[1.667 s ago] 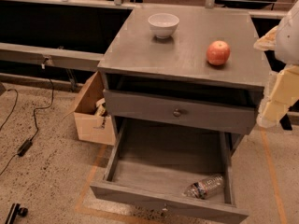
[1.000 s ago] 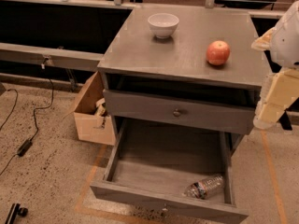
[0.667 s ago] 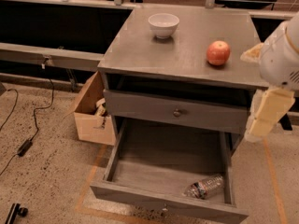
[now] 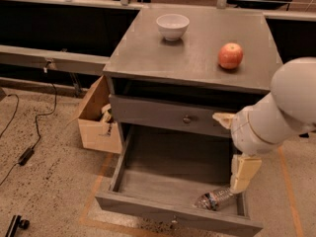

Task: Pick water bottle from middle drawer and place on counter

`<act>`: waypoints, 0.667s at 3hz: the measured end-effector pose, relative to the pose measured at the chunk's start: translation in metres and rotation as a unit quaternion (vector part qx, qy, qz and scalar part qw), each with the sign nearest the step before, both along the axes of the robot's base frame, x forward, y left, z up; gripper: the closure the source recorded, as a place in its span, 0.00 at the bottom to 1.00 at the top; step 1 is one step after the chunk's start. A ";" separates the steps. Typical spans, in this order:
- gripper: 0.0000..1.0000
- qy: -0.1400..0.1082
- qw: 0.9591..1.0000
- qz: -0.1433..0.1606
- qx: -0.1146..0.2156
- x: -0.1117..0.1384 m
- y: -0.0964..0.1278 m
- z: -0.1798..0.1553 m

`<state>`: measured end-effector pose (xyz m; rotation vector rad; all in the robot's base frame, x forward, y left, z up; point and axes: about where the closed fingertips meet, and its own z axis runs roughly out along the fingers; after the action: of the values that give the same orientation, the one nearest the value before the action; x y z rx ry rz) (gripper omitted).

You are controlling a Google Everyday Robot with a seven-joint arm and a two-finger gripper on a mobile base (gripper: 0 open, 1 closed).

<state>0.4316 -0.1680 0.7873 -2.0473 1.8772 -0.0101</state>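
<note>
water bottle (image 4: 213,200): lying flat; likely light, crushable, slick; ridged middle suiting a grasp.
gripper (image 4: 240,182): hovering below counter (image 4: 197,58), front-right corner; open.

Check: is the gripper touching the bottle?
Cannot tell. In the camera view the gripper hangs at one end of the bottle in the drawer; neither contact nor gap shows.

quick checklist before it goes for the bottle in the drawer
1. drawer open: ok
2. bottle in view, lying at the drawer's front right: ok
3. gripper down beside the bottle's right end: ok
4. gripper touching the bottle: cannot tell
5. counter has bare space between bowl and apple: ok
</note>
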 end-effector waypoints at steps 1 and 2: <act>0.00 -0.017 0.998 0.060 -0.029 0.015 0.020 -0.071; 0.00 -0.014 0.995 0.075 -0.070 0.038 0.030 -0.138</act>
<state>0.4695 -0.1380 0.6495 -2.2644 1.7467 -0.1358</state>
